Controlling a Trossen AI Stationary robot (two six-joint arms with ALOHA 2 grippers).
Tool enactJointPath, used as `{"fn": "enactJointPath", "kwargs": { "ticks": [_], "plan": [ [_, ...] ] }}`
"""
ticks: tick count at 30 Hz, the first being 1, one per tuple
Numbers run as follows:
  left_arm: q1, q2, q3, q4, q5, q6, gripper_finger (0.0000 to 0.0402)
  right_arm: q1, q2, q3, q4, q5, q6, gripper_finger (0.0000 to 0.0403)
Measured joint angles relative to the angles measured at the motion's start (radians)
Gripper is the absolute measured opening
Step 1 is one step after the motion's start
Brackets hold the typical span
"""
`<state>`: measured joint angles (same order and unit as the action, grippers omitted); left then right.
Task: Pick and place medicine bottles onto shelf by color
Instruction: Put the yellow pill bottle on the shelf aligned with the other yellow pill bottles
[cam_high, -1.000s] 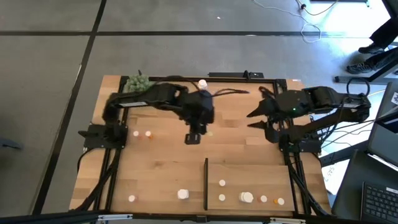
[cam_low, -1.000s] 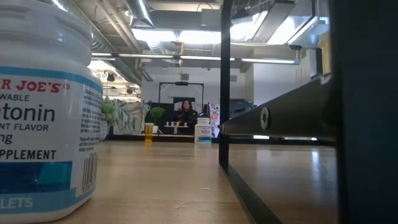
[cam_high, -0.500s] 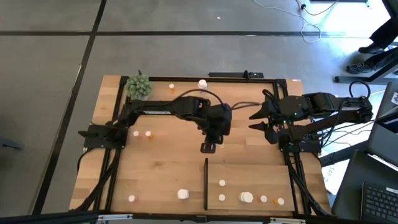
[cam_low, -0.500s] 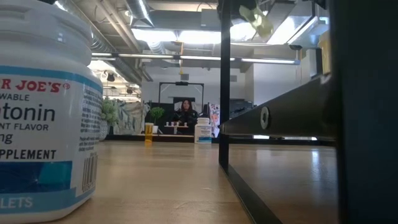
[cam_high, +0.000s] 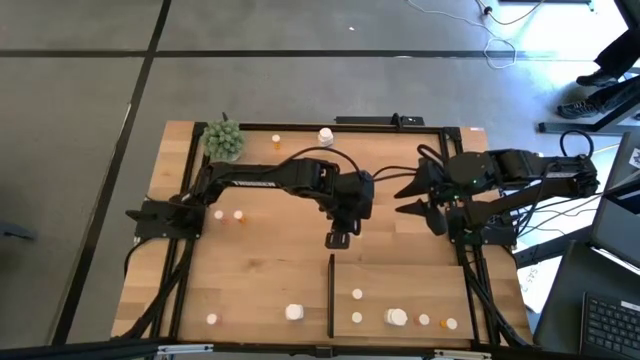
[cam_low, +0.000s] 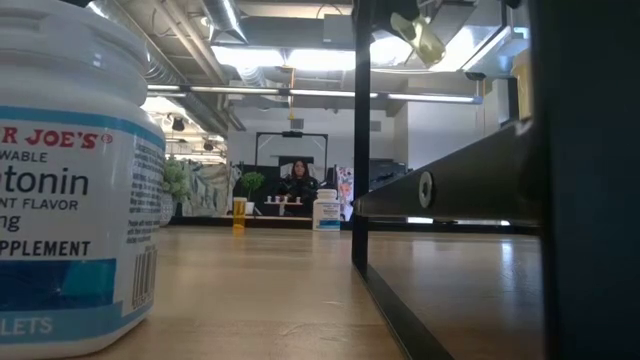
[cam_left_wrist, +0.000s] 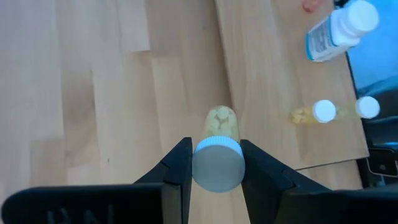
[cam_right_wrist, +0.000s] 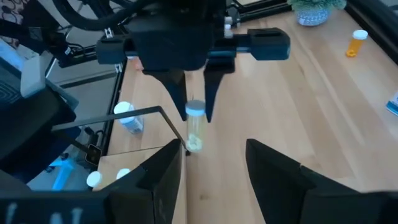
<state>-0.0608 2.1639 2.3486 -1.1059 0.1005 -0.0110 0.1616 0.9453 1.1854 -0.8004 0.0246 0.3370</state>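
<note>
Okay, my left gripper (cam_left_wrist: 214, 163) is clamped on the white cap of a yellowish bottle (cam_left_wrist: 219, 123) hanging below its fingers near the shelf (cam_high: 420, 285) edge; looks light, rigid, slick plastic, so I'd keep the cap pinch; right gripper (cam_right_wrist: 211, 162) idles open alongside.

The left gripper (cam_high: 340, 238) is carrying a yellowish bottle (cam_left_wrist: 219, 127) by its white cap across the table, having travelled from the middle of the far half toward the centre, and is now hanging just beyond the far end of the shelf's black strip (cam_high: 331, 295), with the left arm stretching out longer. In the low view the bottle (cam_low: 417, 33) is coming into sight at the top. The right gripper (cam_high: 412, 195) is edging slightly toward the centre.
</note>
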Motion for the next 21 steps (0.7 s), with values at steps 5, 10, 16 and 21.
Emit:
{"fn": "enactJointPath", "kwargs": {
  "ticks": [5, 10, 16, 21],
  "plan": [
    [-0.001, 0.000, 0.000, -0.001, -0.011, -0.009, 0.0089, 0.000, 0.011, 0.000, 0.011, 0.000, 0.001, 0.0180],
    [0.000, 0.000, 0.007, 0.004, -0.017, -0.012, 0.0089, 0.003, 0.040, 0.000, 0.000, -0.013, -0.059, 0.0180],
    [-0.001, -0.001, 0.007, -0.003, -0.061, -0.012, 0.0090, 0.005, 0.121, 0.000, -0.009, -0.078, -0.138, 0.0180],
    [0.000, -0.003, 0.007, -0.005, -0.065, -0.013, 0.0090, 0.005, 0.200, 0.000, 0.001, -0.078, -0.137, 0.0180]
  ]
}}
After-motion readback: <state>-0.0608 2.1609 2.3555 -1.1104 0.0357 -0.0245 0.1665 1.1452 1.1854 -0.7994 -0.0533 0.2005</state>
